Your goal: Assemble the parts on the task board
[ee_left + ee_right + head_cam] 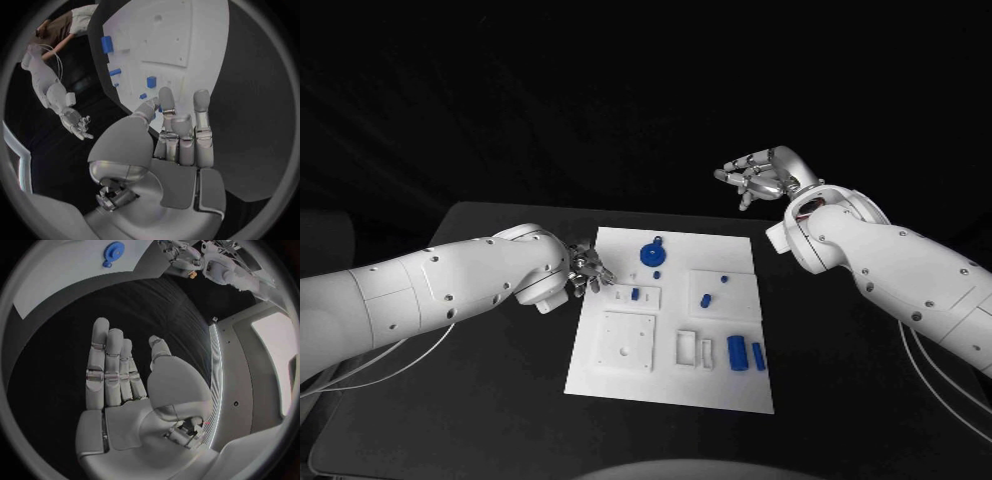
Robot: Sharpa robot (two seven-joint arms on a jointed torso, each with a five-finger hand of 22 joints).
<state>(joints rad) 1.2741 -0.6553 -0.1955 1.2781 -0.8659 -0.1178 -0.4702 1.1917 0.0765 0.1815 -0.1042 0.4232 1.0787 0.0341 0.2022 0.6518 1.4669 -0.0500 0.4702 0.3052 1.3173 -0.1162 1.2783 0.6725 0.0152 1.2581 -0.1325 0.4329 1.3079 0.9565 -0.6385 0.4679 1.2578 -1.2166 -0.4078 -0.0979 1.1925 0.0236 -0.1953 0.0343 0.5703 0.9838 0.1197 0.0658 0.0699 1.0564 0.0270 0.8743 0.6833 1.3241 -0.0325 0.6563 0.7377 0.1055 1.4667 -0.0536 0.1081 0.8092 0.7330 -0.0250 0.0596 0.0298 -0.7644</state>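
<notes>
The white task board (730, 385) lies in the middle of the black table. On it are a round blue part (652, 255), small blue parts (635, 295) (707, 299) and two blue cylinders (738, 351) lying flat near its right side. My left hand (584, 272) hovers at the board's left edge, fingers partly closed, with nothing in it. In the left wrist view its fingertips (201, 100) reach over the board (187, 30) close to a small blue part (143, 96). My right hand (759, 175) is raised beyond the table's far right corner, holding nothing. It shows open in the right wrist view (125, 380).
The board carries raised white plates with recesses (629, 340) (689, 346). Bare black table (473, 400) surrounds the board on all sides. The round blue part (113, 252) is far from my right hand.
</notes>
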